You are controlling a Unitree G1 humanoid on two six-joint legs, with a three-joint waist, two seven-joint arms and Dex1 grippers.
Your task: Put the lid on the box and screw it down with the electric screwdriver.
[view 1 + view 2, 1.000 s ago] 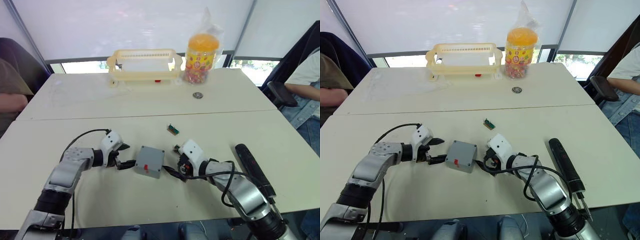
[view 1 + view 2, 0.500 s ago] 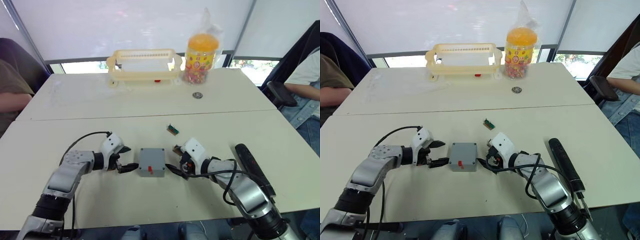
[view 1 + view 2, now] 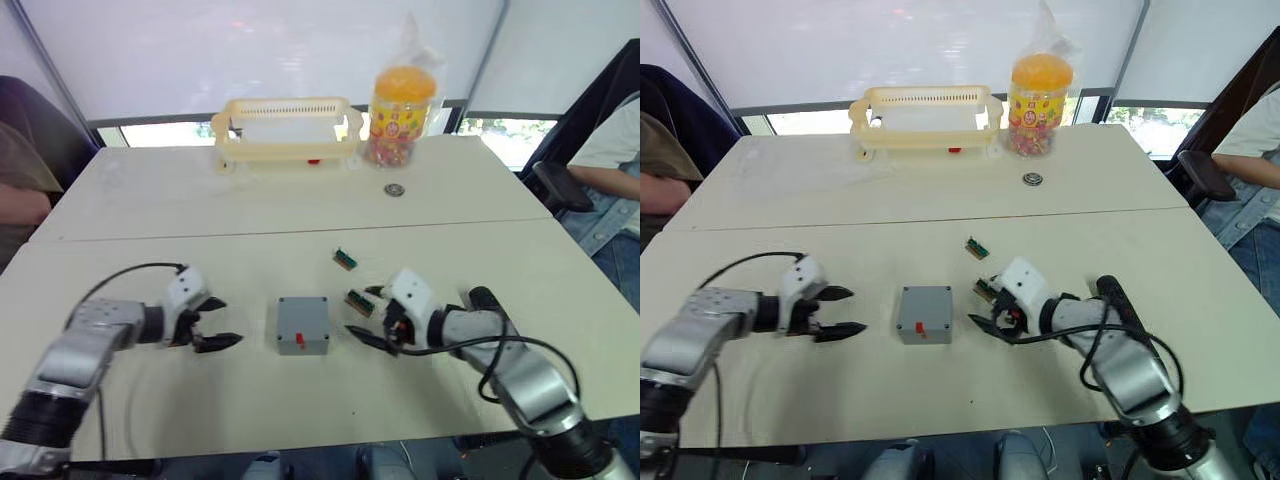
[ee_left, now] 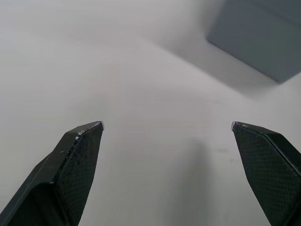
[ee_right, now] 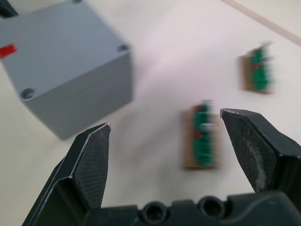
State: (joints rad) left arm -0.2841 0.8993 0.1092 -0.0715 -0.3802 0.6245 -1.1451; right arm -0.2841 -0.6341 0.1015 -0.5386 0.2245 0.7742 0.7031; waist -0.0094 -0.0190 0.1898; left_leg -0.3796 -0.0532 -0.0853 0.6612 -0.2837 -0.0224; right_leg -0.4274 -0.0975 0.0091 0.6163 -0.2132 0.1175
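Head views show the lidded box (image 3: 303, 324) between two wide-open, empty grippers, left (image 3: 222, 322) and right (image 3: 368, 315); gripping the small green piece beside the box seems next for the right.

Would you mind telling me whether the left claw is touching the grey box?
Apart. The right eye view shows bare table between the open left claw and the box.
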